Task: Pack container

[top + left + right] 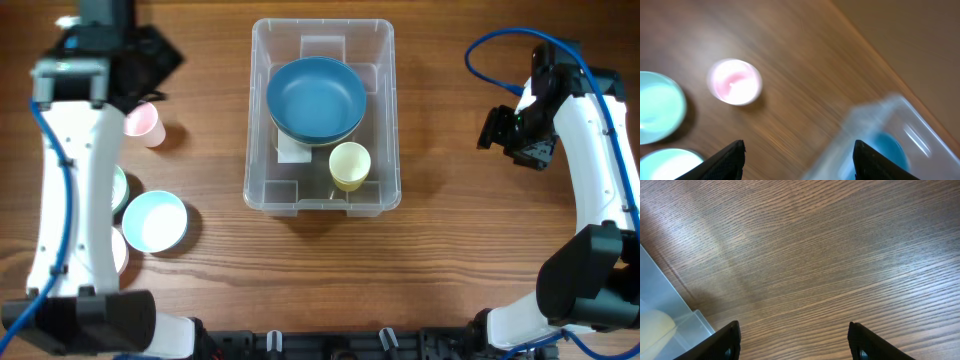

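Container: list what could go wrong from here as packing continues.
1. The blue bowl and yellow cup already cover most of the floor of the container; a further bowl may sit tilted or catch the rim.
2. The pink cup stands right beside the left arm; a swing of the open left hand could tip it.

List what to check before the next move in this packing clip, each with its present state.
1. Left gripper open and empty: ok.
2. Right gripper open and empty, over bare table: ok.
3. Container upright, blue bowl and yellow cup inside, free floor beside the cup: ok.
4. Pink cup upright, standing alone: ok.
5. Left wrist view sharp: not ok, blurred.
6. Bowls under the left arm reachable: cannot tell, partly hidden.
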You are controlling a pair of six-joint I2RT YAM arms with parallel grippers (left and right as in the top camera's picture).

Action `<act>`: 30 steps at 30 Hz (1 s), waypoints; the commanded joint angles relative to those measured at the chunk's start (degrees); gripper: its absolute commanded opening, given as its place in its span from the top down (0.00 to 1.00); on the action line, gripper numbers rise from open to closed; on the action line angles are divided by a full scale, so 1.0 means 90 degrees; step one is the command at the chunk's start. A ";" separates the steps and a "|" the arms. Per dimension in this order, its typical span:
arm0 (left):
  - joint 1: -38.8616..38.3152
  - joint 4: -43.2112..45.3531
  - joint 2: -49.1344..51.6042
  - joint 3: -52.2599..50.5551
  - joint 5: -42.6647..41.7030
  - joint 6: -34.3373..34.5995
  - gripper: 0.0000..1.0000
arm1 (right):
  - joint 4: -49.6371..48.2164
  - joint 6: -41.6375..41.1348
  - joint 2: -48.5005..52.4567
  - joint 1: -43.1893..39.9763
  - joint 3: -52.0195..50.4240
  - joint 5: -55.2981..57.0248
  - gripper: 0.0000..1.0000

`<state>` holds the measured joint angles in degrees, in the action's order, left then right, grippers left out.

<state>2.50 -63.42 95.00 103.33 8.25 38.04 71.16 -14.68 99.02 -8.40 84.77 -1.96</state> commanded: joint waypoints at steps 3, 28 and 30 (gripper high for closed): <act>0.0709 0.0000 0.1226 0.0015 -0.0172 -0.0034 0.29 | 0.0007 -0.0032 -0.0075 0.0010 0.0100 -0.0075 0.30; 0.0648 0.0223 0.3288 0.0017 -0.0192 -0.0202 0.96 | 0.0017 0.0090 -0.0075 0.0007 0.0100 -0.0075 0.31; 0.0554 0.0177 0.3152 0.0027 -0.0396 -0.0376 0.96 | 0.0024 0.0090 -0.0075 0.0010 0.0100 -0.0075 0.31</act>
<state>8.62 -61.41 124.84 103.31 7.05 37.17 71.18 -14.63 99.02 -8.40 84.77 -1.96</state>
